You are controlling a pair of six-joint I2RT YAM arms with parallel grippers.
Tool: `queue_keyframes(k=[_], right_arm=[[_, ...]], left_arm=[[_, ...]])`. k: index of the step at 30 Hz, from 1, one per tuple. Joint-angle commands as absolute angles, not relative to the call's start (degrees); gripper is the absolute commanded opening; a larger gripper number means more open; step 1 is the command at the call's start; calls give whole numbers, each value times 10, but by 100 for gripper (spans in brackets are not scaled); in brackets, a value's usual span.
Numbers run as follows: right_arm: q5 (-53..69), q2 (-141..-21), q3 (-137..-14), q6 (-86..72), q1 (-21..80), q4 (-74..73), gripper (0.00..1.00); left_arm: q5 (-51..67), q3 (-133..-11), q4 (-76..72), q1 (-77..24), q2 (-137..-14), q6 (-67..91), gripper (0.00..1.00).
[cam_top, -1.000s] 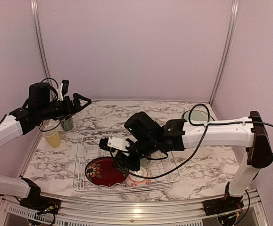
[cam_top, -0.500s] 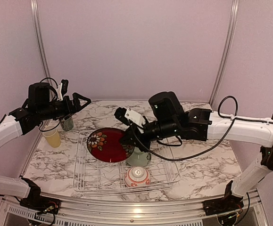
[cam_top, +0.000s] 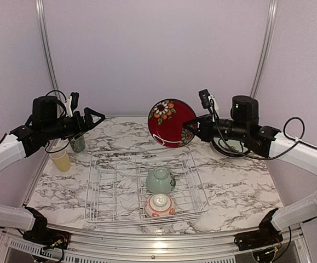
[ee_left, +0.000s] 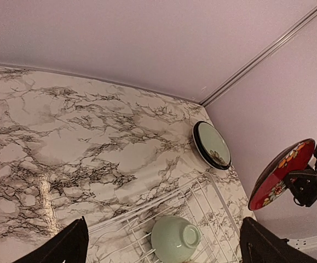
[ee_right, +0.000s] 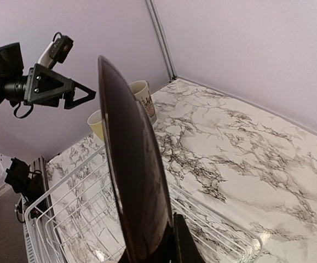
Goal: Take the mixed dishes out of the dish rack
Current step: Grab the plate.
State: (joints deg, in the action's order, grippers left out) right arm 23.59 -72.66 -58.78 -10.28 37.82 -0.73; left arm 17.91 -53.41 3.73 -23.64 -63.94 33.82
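My right gripper (cam_top: 192, 130) is shut on the edge of the dark red floral plate (cam_top: 172, 123) and holds it upright in the air above the back right corner of the dish rack (cam_top: 92, 189). In the right wrist view the plate (ee_right: 133, 164) is edge-on, clamped between my fingers (ee_right: 166, 241). A pale green bowl (cam_top: 160, 180) and a red-striped white bowl (cam_top: 159, 205) lie upside down in the rack. My left gripper (cam_top: 95, 118) is open and empty, raised over the table's left rear, with the green bowl (ee_left: 174, 238) off to its right.
A yellow cup (cam_top: 60, 159) and a patterned tall cup (cam_top: 78, 143) stand on the marble table left of the rack. A black-rimmed cream plate (ee_left: 212, 144) lies at the back right, under my right arm. Walls close in on three sides.
My right gripper has lifted the dark red floral plate out of the rack and carried it up and to the back right. My left arm has not moved.
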Motion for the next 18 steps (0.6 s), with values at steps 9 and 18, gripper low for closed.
queue_keyframes(k=[9,18], right_arm=[[439,-697,-361,-570,87,436,0],[388,-699,-258,-671,-3,455,0]], left_arm=[[177,-543,46,-238,-629,328,99],[179,-542,44,-238,-631,327,99]])
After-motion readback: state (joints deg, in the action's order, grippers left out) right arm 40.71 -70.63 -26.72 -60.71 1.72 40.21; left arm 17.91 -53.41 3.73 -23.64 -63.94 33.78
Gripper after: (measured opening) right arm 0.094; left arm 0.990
